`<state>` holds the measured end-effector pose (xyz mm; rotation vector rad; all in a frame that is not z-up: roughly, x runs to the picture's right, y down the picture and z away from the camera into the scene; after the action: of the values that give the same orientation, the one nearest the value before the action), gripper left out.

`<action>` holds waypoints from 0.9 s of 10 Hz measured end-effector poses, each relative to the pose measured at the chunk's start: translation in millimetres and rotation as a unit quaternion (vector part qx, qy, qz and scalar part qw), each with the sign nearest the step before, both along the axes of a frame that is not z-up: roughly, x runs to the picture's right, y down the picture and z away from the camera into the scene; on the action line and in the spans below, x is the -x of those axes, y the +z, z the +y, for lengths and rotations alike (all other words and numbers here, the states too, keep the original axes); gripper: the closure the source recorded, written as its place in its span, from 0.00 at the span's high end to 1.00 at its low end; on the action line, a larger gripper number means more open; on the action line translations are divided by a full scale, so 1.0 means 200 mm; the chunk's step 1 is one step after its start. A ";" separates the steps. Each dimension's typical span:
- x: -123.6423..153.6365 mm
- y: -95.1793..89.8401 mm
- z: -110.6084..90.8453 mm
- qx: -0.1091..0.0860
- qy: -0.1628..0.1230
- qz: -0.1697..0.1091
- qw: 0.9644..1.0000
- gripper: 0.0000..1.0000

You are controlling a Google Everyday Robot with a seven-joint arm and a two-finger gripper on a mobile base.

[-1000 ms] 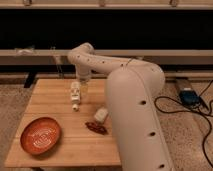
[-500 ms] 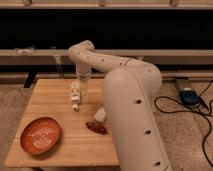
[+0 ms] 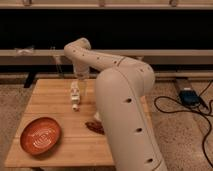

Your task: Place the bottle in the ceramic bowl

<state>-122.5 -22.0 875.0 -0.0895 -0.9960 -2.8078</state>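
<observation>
The bottle (image 3: 75, 94) was a slim, whitish cylinder, lying on its side toward the back middle of the table (image 3: 50, 95), its narrow end pointing to the front. The bowl (image 3: 41, 135), wide, shallow and glossy orange-red with pale rings inside, sat well apart from it at the table's front left corner.

The gripper (image 3: 79, 84) hung just above and beside the bottle's back end. It was open, not clamped on the bottle.

Against half a second before, the bottle was in much the same spot. The arm's rounded upper joint had shifted slightly left.

The arm (image 3: 120, 100), smooth cream-white and made of thick rounded segments, rose at the table's right side, bent over at the back and dropped its wrist straight down.

The table was pale planked wood. A small dark red lump (image 3: 94, 126) lay near the arm's base. Black cables (image 3: 172, 107) trailed over speckled floor to the right.
</observation>
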 end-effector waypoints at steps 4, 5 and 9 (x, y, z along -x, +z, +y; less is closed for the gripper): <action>-0.01 0.04 -0.01 0.001 0.079 0.076 0.994 0.80; -0.01 0.04 -0.01 0.007 0.096 0.087 0.992 0.80; -0.02 0.08 -0.01 0.032 0.160 0.121 0.979 0.80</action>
<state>-118.1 -24.5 890.5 -0.2476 -0.9467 -2.4062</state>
